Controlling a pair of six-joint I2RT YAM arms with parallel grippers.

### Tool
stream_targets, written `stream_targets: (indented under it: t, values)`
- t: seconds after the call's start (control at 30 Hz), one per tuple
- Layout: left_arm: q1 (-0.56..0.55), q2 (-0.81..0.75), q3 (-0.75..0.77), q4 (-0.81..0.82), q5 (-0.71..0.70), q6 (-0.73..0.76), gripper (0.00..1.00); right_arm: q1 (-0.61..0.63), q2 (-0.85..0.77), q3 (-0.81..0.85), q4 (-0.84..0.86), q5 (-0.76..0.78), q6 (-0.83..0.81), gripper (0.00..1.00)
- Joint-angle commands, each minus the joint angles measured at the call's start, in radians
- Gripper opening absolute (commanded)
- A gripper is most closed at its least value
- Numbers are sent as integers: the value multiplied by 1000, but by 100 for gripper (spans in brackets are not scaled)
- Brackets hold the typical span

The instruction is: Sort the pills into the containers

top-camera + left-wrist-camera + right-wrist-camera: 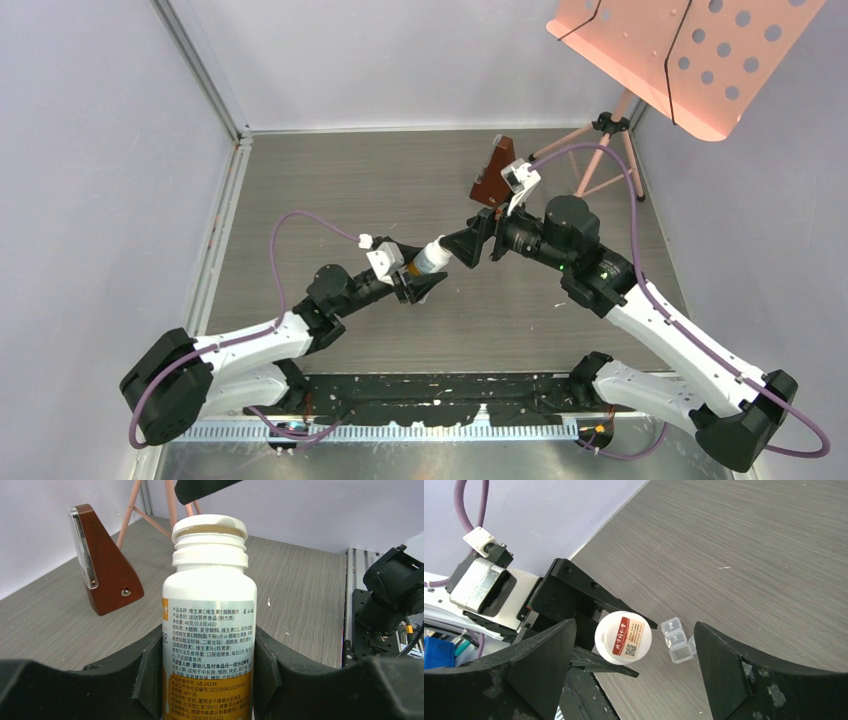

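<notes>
My left gripper (pixel 420 275) (pixel 209 640) is shut on a white pill bottle (pixel 433 256) (pixel 210 610) with an orange label, gripping its body from both sides. A round white lid with a red-and-tan sticker (pixel 623 637) sits on its mouth, and the threaded neck (pixel 210 547) below it is bare. My right gripper (pixel 478 243) (pixel 635 630) stands open around the bottle's top, its fingers well clear of the lid on both sides. The containers (pixel 676 641), a small clear strip box with its lids down, lie on the table below. The pills are hidden.
A brown metronome (pixel 494 176) (pixel 102 570) stands on the table behind the grippers. A pink music stand (pixel 680 50) on tripod legs (pixel 600 150) occupies the back right corner. Grey walls close in the sides, and a metal rail (pixel 400 430) runs along the near edge.
</notes>
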Motion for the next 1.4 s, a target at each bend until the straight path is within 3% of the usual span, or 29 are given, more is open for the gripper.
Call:
stream_targets:
  t: [0.0,0.3,0.73,0.97,1.13,1.37]
  values:
    - [4,-10,43,33,2,16,0,-5,12,77,-102,1,-118,95]
    - [7,-11,65,-9,10,19,0,-8,97,173,-211,-27,-132,90]
    - [14,-35,52,-15,18,14,0,-57,86,192,-277,84,-73,74]
    - [15,-48,49,-7,41,24,0,-58,128,197,-286,58,-69,56]
    - [16,-55,48,-1,41,27,0,-58,112,166,-214,5,-18,54]
    - [16,-48,40,53,18,18,0,-60,70,76,-49,-55,198,63]
